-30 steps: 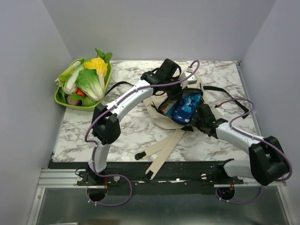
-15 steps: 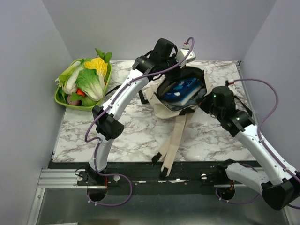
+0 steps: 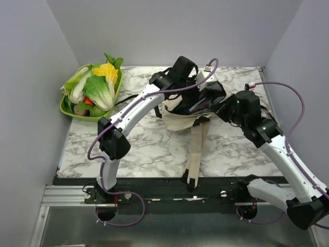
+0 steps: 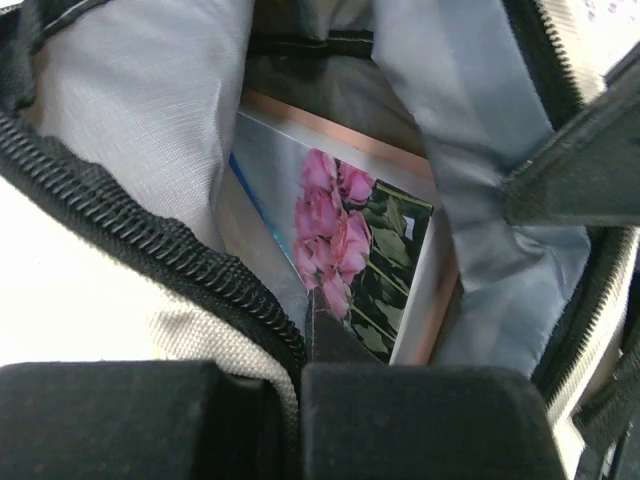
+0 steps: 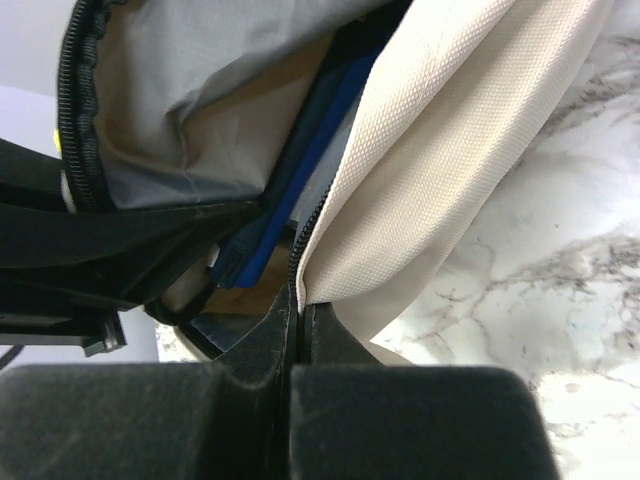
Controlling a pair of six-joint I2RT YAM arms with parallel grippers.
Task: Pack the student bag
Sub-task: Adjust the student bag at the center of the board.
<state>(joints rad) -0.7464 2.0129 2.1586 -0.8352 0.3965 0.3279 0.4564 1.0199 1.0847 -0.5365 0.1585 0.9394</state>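
Student bag (image 3: 181, 121) on counter (image 3: 139, 140), mouth held open; left gripper (image 4: 303, 335) pinching its zipper rim; right gripper (image 5: 298, 305) pinching cloth edge; flowered book (image 4: 352, 262) inside.

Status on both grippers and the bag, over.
Left gripper shut on student bag zipper rim; right gripper shut on opposite rim. Bag mouth held open, flowered book inside. Straps trail toward near edge; nothing blocking the mouth.
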